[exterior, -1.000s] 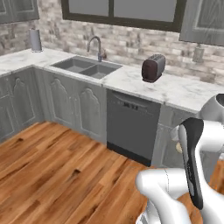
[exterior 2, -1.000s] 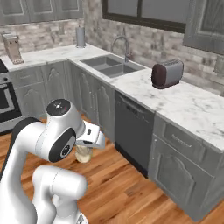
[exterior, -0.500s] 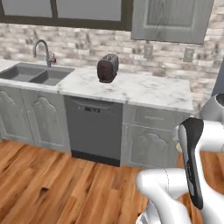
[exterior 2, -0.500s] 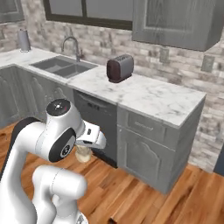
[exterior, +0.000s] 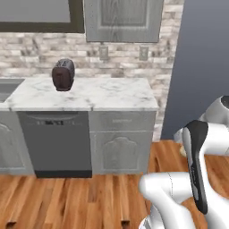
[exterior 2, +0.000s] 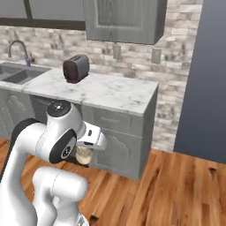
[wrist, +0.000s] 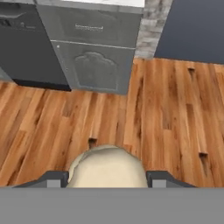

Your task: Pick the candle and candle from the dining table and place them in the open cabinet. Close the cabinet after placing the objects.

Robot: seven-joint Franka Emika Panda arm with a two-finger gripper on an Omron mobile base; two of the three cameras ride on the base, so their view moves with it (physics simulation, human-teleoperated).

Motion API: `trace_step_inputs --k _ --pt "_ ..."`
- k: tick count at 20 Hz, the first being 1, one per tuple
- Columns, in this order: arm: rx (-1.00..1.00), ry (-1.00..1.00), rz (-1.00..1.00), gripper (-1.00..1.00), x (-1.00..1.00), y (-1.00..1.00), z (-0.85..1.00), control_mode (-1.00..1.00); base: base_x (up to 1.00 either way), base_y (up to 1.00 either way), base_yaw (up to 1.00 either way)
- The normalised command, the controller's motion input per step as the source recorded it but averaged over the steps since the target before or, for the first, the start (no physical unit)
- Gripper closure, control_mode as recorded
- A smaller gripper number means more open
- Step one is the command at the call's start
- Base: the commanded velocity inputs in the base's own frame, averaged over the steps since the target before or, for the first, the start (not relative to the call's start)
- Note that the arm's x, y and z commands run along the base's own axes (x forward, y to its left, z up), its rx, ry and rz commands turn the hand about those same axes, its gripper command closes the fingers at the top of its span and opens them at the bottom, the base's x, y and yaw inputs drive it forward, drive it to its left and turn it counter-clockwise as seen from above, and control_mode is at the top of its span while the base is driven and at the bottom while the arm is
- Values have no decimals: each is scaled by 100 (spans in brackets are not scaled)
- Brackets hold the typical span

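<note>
Hand view: we see the gripper [wrist: 107, 179] clenched on one cream candle [wrist: 108, 168], carried above the wood floor [wrist: 175, 113] before a grey base cabinet [wrist: 94, 65]. From the right base view we see that candle [exterior 2: 84, 155] under the hand, plus one toaster [exterior 2: 76, 68] on the marble counter [exterior 2: 110, 90] and one closed wall cabinet [exterior 2: 126, 20].

Open wood floor [wrist: 175, 113] lies ahead; the base cabinets [wrist: 94, 57] and dishwasher [wrist: 26, 48] block the far left, a dark wall panel [wrist: 192, 30] the right.
</note>
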Motion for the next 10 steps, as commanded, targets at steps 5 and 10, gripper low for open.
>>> trace_step_inputs --k 5,10 --pt "0 0 0 100 0 0 0 100 0 11 -49" --pt "0 0 0 100 0 0 0 100 9 12 -47"
